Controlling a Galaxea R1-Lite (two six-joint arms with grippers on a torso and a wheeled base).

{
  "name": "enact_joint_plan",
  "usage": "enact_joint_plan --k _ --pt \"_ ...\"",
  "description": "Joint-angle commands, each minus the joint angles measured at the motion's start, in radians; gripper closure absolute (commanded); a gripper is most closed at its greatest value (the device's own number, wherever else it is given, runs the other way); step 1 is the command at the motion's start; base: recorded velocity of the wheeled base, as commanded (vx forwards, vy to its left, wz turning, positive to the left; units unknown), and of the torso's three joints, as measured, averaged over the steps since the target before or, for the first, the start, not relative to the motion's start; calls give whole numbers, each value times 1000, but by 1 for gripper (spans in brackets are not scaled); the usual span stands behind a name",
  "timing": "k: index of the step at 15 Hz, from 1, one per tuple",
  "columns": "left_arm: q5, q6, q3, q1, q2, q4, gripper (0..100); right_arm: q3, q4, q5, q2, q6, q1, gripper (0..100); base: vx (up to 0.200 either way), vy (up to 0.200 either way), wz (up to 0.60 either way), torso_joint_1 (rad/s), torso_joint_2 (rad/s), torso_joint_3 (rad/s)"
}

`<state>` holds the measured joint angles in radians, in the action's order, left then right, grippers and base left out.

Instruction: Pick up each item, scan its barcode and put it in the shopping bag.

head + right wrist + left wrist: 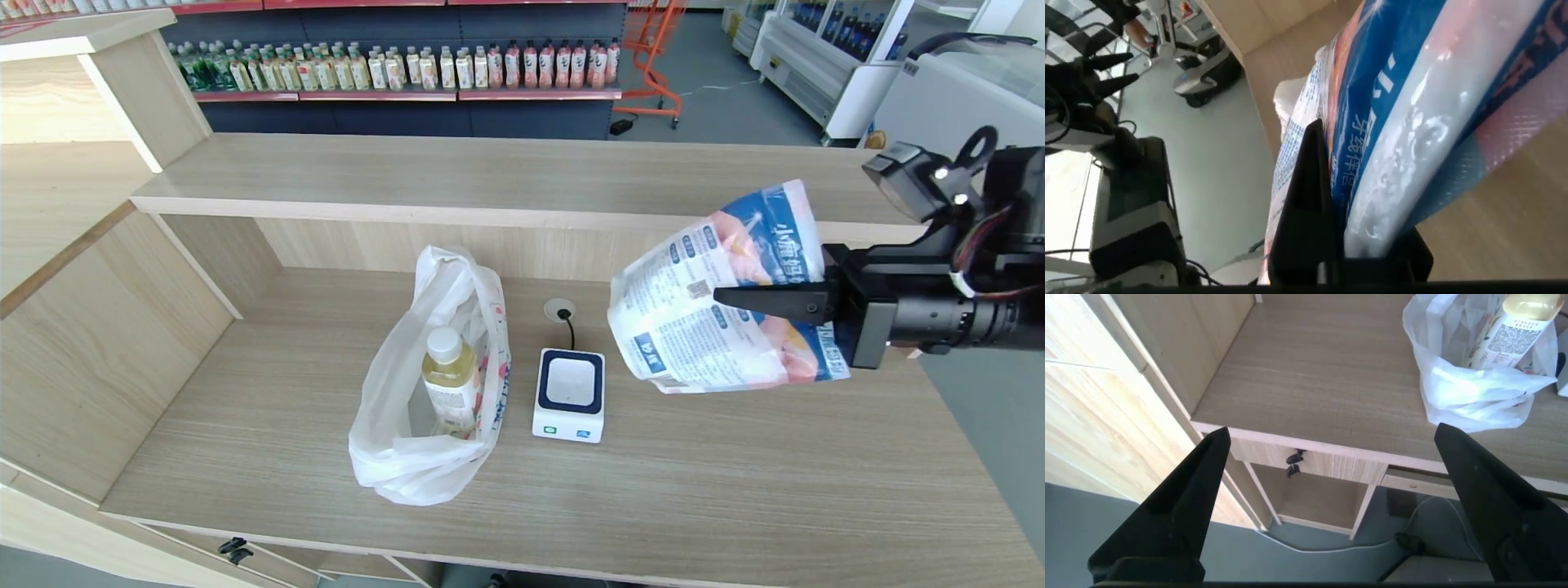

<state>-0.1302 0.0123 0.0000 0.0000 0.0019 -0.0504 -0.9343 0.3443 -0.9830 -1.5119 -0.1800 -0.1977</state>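
My right gripper (771, 300) is shut on a blue, pink and white snack packet (718, 294), held in the air right of the scanner (571, 394), its printed back facing my head camera. In the right wrist view the packet (1429, 139) sits between the black fingers (1306, 204). A white shopping bag (424, 384) stands open left of the scanner with a yellow drink bottle (449, 380) inside. My left gripper (1335, 498) is open, off the counter's front left corner, with the bag (1478, 376) and bottle (1519, 327) farther off.
The wooden counter (694, 490) has a raised back ledge (490, 175) and a side wall (98, 343) on the left. A cable hole (559, 309) lies behind the scanner. A drawer handle (1294, 461) sits under the counter's front edge.
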Motion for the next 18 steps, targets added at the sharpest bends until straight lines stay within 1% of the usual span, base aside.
enact_joint_plan --k 1,2,6,9,13,16,18 --pt "0 0 0 0 0 0 0 118 -100 66 322 201 21 100 0 0 0 0 0 0" --pt "0 0 0 0 0 0 0 130 -122 90 334 206 21 100 0 0 0 0 0 0" --pt "0 1 0 0 0 0 0 147 -125 93 346 211 23 100 0 0 0 0 0 0" --pt "0 3 0 0 0 0 0 146 -123 95 363 286 23 100 0 0 0 0 0 0" --pt "0 5 0 0 0 0 0 144 -123 95 352 297 23 100 0 0 0 0 0 0" --pt "0 3 0 0 0 0 0 149 -123 93 345 297 23 100 0 200 0 1 -6 4" --pt "0 3 0 0 0 0 0 150 -123 93 338 297 23 100 0 0 0 0 0 0"
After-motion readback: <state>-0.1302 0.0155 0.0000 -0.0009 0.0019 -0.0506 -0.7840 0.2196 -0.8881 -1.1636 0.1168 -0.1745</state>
